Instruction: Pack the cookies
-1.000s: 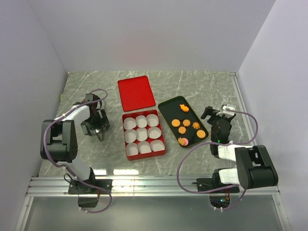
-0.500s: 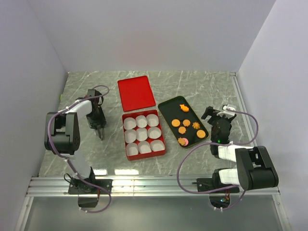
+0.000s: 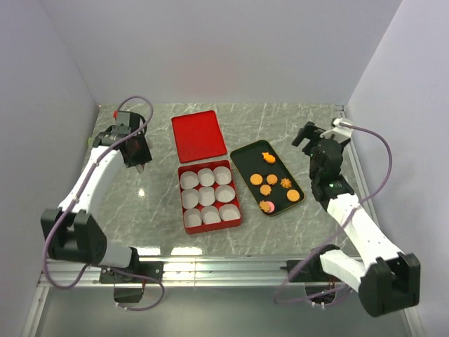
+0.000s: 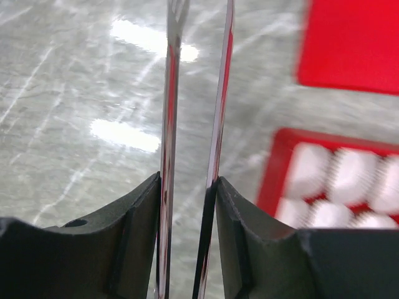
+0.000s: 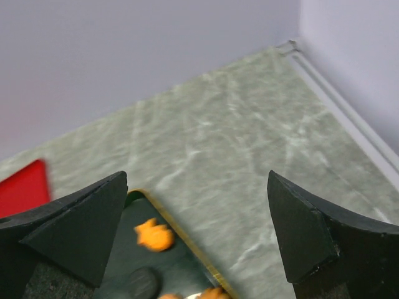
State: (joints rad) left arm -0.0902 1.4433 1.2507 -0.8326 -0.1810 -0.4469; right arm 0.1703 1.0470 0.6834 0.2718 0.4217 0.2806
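At the very start of the packing, by judgement: no cookie in the red box (image 3: 210,226) yet, all nine white paper cups (image 3: 206,196) inside it empty. Left to do: carry every one of the cookies (image 3: 265,189) across, probably one per cup, and then maybe put on the red lid (image 3: 198,135), lying flat just behind the box.

At least eight cookies counted, all on a black tray (image 3: 238,156) just to the right of the box, on the counter (image 3: 295,119). Small and flat, mostly round and orange. One pink, at the tray end nearest to the front of the box. One orange of irregular shape at the far end, the same one (image 5: 154,235) visible also in the right wrist view. Mostly lying apart, the pink one touching an orange one, so likely easy to take singly.

Left pincer (image 3: 139,165) well to the left of the box, closed on a pair of thin tweezers (image 4: 169,93), the two blades pressed partly together with a narrow gap between. Right pincer (image 5: 196,187) to the right of the box, beyond the tray, fully open and holding nothing.
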